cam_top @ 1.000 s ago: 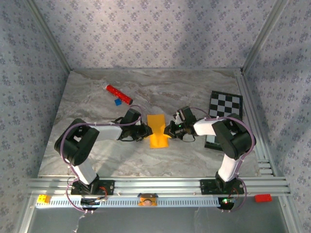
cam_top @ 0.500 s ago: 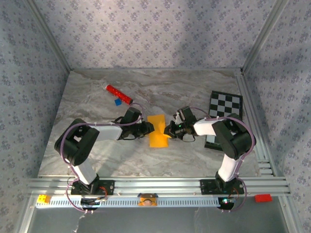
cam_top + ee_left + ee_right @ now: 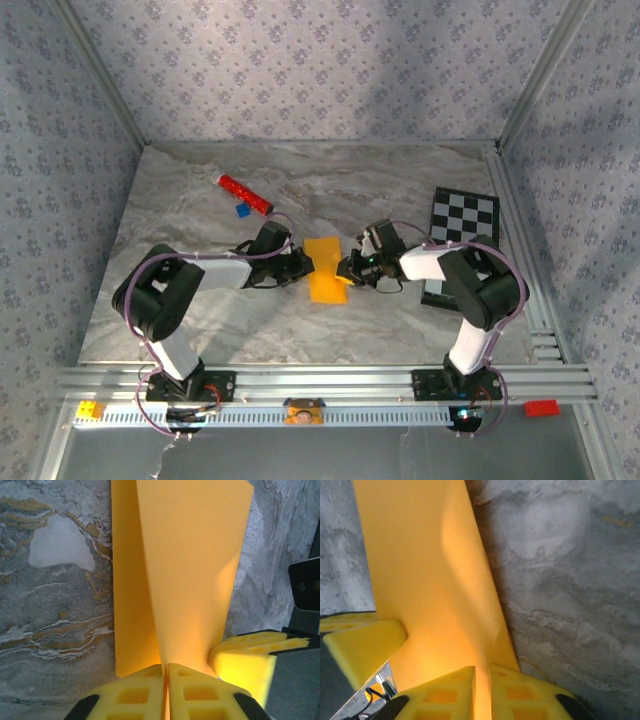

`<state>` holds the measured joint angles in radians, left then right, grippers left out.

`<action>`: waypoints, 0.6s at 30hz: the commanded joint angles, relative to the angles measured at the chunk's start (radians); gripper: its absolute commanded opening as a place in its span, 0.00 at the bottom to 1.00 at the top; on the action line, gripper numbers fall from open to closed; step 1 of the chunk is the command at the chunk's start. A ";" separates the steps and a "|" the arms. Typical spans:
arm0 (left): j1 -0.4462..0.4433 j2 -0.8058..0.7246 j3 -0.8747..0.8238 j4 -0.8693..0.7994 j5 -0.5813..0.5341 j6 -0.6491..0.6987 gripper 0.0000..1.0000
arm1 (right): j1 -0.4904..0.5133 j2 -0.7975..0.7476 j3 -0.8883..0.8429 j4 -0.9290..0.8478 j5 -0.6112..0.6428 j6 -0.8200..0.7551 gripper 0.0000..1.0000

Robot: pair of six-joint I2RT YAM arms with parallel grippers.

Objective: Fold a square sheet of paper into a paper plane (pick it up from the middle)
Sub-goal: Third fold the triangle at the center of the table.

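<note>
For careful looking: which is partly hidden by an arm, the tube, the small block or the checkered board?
The checkered board: the right arm crosses its near end. The red tube and blue block lie fully uncovered.

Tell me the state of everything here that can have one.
sheet of paper: folded, pinched only by the left gripper.
left gripper: shut on the sheet of paper.
right gripper: slightly open and opening, the sheet of paper between its fingers.
red cylinder: lying on its side.
checkered board: lying flat.
</note>
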<state>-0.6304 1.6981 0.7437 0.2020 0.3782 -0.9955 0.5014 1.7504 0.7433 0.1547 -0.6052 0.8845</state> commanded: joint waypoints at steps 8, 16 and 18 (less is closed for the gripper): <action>0.002 -0.094 -0.007 -0.095 0.022 -0.029 0.08 | 0.000 -0.292 -0.062 -0.153 0.163 -0.202 0.47; 0.003 -0.129 0.005 -0.184 0.017 -0.040 0.08 | 0.140 -0.499 -0.092 -0.199 0.366 -0.549 0.46; 0.002 -0.130 0.008 -0.190 0.016 -0.043 0.08 | 0.239 -0.536 -0.132 -0.141 0.467 -0.682 0.47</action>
<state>-0.6304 1.5948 0.7433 0.0570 0.3817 -1.0237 0.6468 1.2530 0.6594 -0.0029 -0.2951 0.4366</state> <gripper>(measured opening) 0.080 0.470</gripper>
